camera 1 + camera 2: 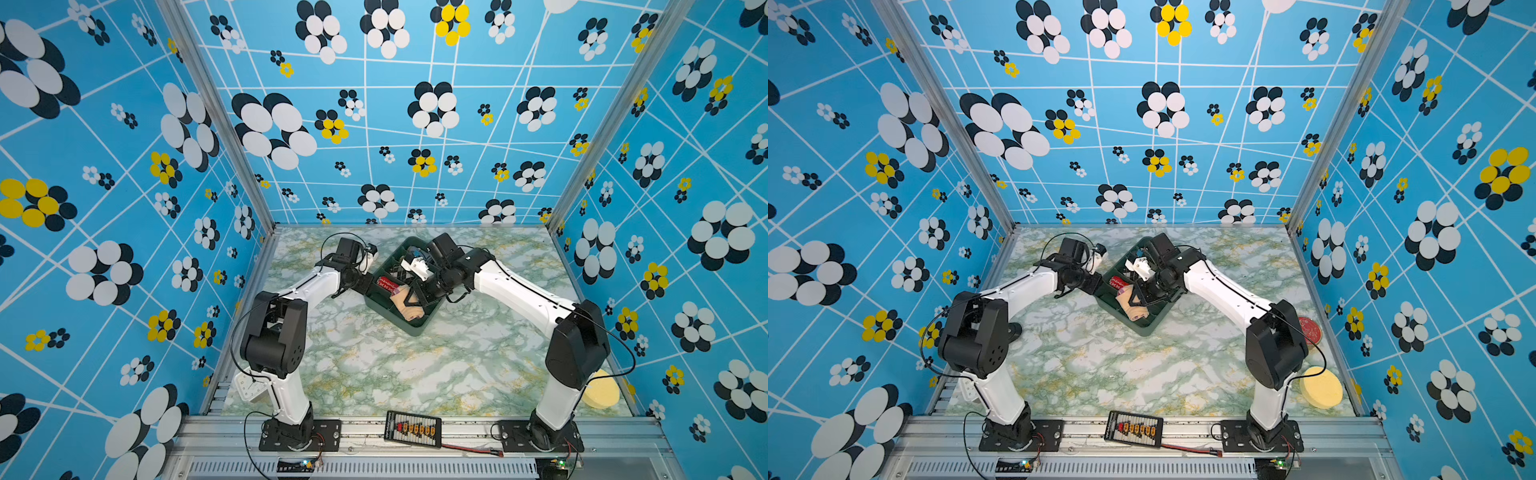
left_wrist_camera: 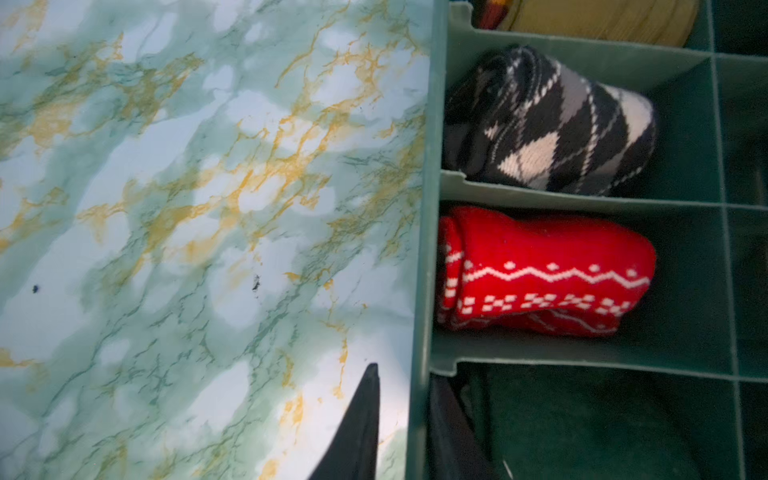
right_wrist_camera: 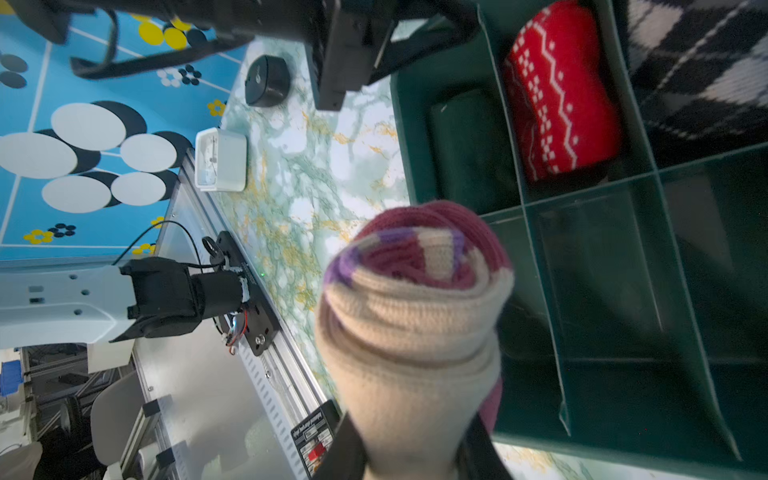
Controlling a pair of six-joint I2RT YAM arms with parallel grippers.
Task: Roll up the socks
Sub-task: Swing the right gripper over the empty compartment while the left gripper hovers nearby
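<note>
Socks (image 3: 411, 332), rolled into a bundle that looks soft and light, are clamped at one end in the right gripper's (image 3: 411, 451) jaws. They hang over the green divided tray (image 2: 424, 208) near the table's (image 2: 187, 228) back edge. Squeezing mid-roll should keep it wound. Two compartments hold a red patterned sock roll (image 2: 540, 270) and a black-and-white diamond sock roll (image 2: 548, 124). The left gripper's (image 2: 405, 378) jaws stand apart astride the tray's rim.

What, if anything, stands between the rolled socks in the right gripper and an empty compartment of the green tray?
Nothing visible does. The socks, held by the right gripper, hang over empty compartments of the tray. The red roll and the diamond roll fill two others, and the left gripper straddles the tray's outer wall.
</note>
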